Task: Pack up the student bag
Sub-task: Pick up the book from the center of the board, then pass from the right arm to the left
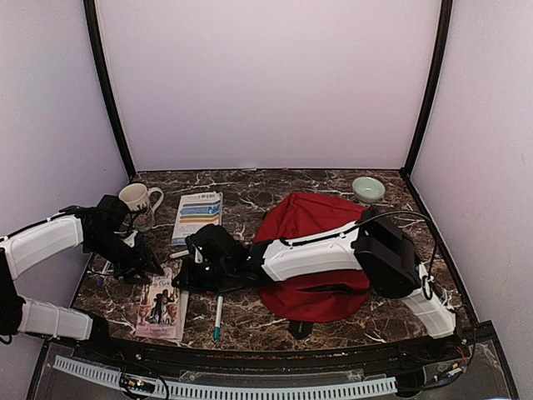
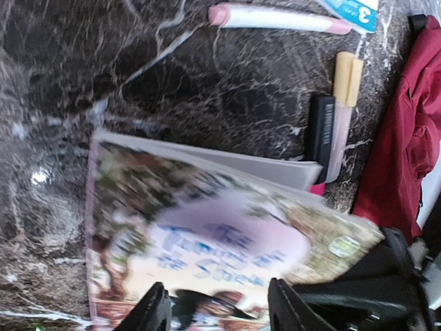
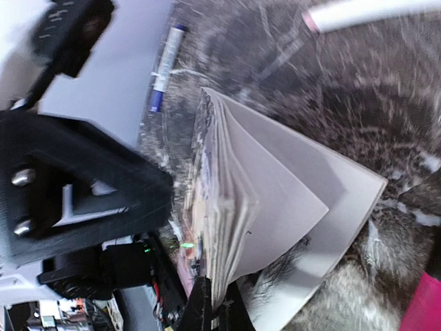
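Your right arm [image 1: 316, 254] stretches left across bag [image 1: 310, 212]; right jaws pinched shut on book [image 1: 162, 304] pages. Your left jaws stand apart over book cover. Bag lies on counter [image 1: 250, 187], right of book.

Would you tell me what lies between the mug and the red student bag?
A blue-striped white booklet lies between the mug and the student bag, seen in the top view.

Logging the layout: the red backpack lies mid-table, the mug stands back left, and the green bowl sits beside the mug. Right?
Not quite: the green bowl sits back right, far from the mug, as the top view shows. The rest holds.
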Tool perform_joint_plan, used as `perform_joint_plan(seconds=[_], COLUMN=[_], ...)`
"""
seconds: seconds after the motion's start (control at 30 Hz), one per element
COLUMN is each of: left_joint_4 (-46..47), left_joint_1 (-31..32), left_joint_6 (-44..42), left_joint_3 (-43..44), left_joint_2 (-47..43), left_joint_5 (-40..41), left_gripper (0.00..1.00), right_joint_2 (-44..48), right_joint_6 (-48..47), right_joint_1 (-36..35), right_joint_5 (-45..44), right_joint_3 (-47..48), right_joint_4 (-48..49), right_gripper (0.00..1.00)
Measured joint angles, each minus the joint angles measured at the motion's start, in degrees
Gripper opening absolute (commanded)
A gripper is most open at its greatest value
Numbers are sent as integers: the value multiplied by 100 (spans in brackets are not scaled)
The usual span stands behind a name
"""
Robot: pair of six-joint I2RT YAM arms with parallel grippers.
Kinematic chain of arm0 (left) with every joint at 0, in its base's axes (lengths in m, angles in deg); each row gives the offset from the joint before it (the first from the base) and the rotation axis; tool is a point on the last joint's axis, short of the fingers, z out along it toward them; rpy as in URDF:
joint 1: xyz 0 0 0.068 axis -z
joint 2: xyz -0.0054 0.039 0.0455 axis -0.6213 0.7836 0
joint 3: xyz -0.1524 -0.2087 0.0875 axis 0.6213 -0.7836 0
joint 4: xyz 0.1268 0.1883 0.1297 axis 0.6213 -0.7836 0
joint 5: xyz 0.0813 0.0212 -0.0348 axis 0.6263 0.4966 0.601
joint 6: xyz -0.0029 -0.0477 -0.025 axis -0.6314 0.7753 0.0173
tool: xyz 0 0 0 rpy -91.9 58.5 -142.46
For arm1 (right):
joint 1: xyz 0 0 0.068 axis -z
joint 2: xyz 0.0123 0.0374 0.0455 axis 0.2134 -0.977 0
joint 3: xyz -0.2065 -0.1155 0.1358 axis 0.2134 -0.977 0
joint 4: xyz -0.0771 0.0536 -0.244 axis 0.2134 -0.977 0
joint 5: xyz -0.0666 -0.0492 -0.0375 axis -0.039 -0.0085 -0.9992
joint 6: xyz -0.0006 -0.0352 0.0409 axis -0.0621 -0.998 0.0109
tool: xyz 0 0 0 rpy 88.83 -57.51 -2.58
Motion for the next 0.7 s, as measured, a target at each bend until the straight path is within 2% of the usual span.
perform_joint_plan(seconds=[0.3,0.5,0.6,0.7], left_joint_4=[-236,-568,-610,-227], left_joint_1=[0,0,0,-2], left_joint_6=[-151,-291,-409,-387], left_joint_3=[957,2291,3005,3453], left_joint_2=[-358,-551,-520,-516], left_joint_5=[37,-28,-162,-525], left_gripper=[60,78,81,81], right_joint_2=[1506,2369,2798,3320], right_joint_6=[-892,-1569,-1864,-2133], right_joint_1=[330,629,848,1259], right_joint_5=[234,514,673,951], right_joint_3=[-796,-1082,-1211,-1440], right_joint_4=[13,-282,-461,-623], right_gripper=[0,0,0,0])
